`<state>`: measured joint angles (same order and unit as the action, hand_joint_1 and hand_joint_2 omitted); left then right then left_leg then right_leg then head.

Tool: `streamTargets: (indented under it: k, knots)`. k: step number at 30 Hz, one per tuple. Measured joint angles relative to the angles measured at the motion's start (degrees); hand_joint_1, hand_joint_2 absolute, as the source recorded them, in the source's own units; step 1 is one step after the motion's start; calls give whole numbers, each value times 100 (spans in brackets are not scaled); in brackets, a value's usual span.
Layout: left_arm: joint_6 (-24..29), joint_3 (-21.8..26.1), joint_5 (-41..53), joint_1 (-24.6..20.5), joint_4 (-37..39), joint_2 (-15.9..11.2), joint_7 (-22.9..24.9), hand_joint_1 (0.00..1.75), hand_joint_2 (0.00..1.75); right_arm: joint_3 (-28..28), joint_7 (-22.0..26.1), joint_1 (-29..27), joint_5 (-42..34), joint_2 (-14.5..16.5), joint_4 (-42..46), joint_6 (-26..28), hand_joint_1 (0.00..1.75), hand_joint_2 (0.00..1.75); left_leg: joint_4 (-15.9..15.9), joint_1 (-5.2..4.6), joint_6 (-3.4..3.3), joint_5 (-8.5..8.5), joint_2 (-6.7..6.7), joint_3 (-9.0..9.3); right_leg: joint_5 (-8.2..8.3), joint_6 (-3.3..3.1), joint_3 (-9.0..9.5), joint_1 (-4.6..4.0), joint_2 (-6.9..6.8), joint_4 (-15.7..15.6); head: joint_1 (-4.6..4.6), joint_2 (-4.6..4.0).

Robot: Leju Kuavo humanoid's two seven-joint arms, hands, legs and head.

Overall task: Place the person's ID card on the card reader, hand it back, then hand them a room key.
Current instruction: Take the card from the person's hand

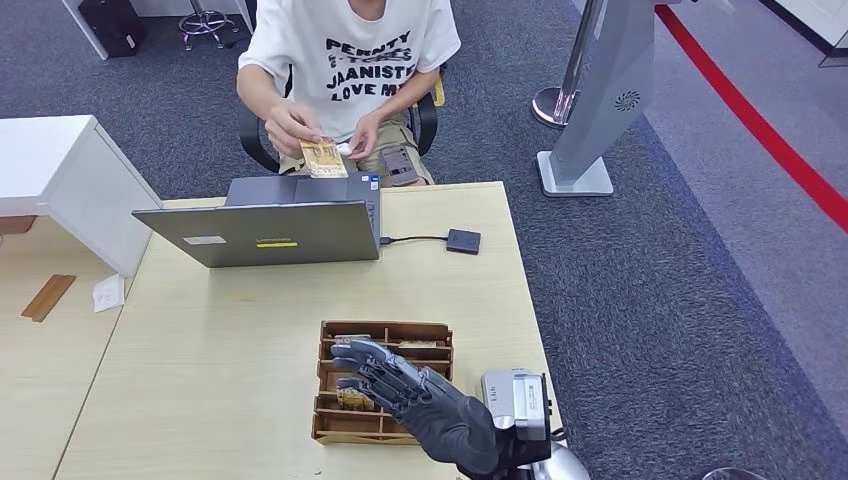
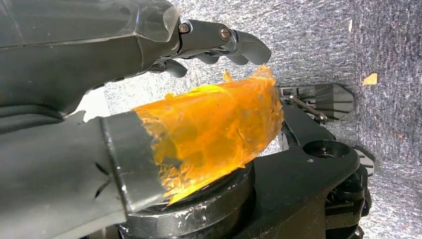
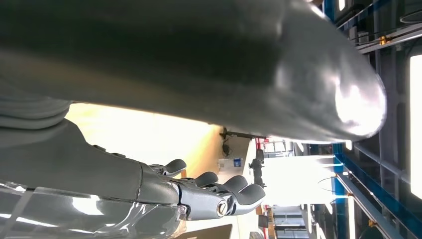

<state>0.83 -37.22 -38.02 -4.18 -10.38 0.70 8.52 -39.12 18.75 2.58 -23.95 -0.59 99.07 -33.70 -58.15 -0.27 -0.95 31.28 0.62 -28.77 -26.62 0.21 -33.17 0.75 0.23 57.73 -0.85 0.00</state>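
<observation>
The person (image 1: 350,60) sits behind the table and holds a yellowish ID card (image 1: 323,157) in one hand above the laptop. The card reader (image 1: 463,240), a small black square on a cable, lies to the right of the laptop. My right hand (image 1: 400,390) hovers over the wooden tray (image 1: 385,328) near the table's front edge, fingers spread and nothing in them; a room key card (image 1: 353,398) lies in a slot under the fingertips. The right hand (image 3: 149,189) also appears close up, empty. My left hand (image 2: 164,129), its thumb wrapped in orange tape, hangs over grey carpet and holds nothing.
An open grey laptop (image 1: 262,232) stands at the back of the table, between me and the person. A white cabinet (image 1: 60,170) stands at the left, and a grey sign stand (image 1: 590,100) on the carpet beyond the table's right edge. A phone (image 1: 399,165) rests on the person's lap.
</observation>
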Motion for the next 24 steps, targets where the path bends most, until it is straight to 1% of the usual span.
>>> streamTargets:
  k: [1, 5, 10, 14, 16, 18, 21, 23, 24]
  knots:
    - [0, -2, 2, 0, 0, 0, 0, 0, 0, 0, 0, -1, 2, 0, 1, -1, 0, 0, 0, 0, 0, 0, 0, 0, 0, 0, 0, 0, 0, 0, 0, 0]
    - [-5, -21, 5, 0, 0, 0, 0, 0, 0, 0, 3, -1, 37, 0, 4, 4, 0, 175, 0, 0, 0, 0, 0, 0, 0, 0, 0, 0, 0, 0, 0, 0]
    - [-17, -45, 5, 0, 0, -2, 0, 0, 0, 4, 9, 87, 334, -2, 50, 196, 0, 175, 0, 0, 0, 0, 0, 0, 0, 0, 0, 0, 0, 0, 0, 0]
    - [-17, -51, 5, 1, 0, -2, 1, 0, 0, 9, 5, 197, 426, -10, 92, 268, 0, 175, 0, 0, 0, 0, 0, 1, 0, 0, 0, 0, 0, 0, 1, 0]
    - [-16, -55, -2, 1, 0, -3, 2, 0, 0, 10, 7, 238, 668, -13, 114, 486, 0, 175, 0, 0, 0, 0, 0, 0, 0, 0, 0, 0, 0, 0, 0, 0]
    - [-8, -62, -15, 0, 0, -4, 2, 0, 0, 26, 33, 312, 1250, -17, 169, 994, 0, 175, 0, 0, 0, 0, 0, 0, 0, 0, 0, 0, 1, 0, -1, 0]
    - [3, -91, -34, 1, 1, -5, 2, 0, 0, 83, 40, 507, 2253, -24, 327, 1983, 0, 175, 0, 0, 0, 0, -1, 1, 1, 0, 0, 0, 1, 0, 0, 0]
    - [7, -117, -39, 0, 2, -7, 2, 0, 0, 101, -14, 648, 2751, -26, 443, 2547, 0, 175, -1, 0, 0, -1, -1, 1, 1, 0, 0, 0, 1, 0, 0, 0]
    - [11, -128, -39, 0, 2, -7, 2, 0, 0, 104, -40, 706, 2924, -26, 494, 2743, 0, 175, -1, -1, 0, -1, -1, 1, 1, 0, 0, 0, 1, 0, 0, 0]
